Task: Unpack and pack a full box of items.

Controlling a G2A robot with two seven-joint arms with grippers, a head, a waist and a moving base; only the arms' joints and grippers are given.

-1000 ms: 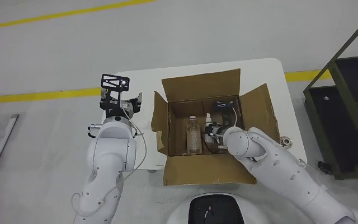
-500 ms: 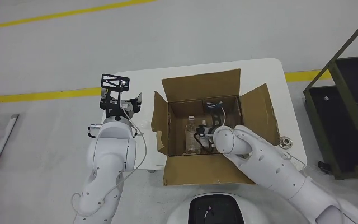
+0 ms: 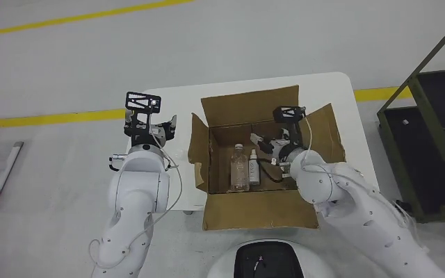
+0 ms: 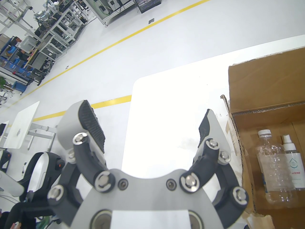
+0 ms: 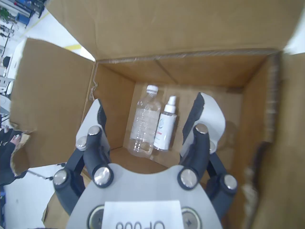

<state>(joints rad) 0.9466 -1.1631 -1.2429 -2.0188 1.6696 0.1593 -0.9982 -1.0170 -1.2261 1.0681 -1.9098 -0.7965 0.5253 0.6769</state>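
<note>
Brown cardboard box (image 3: 250, 108) held clear plastic bottle (image 3: 240, 169), white spray bottle (image 3: 254, 167); task seemed unfinished; my right gripper (image 5: 150, 101) hung open, empty.

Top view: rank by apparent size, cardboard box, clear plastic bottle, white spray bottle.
1. cardboard box, by far the largest
2. clear plastic bottle
3. white spray bottle, shorter and slimmer
The bottles lie side by side on the box floor, so camera distance doesn't skew this.
</note>
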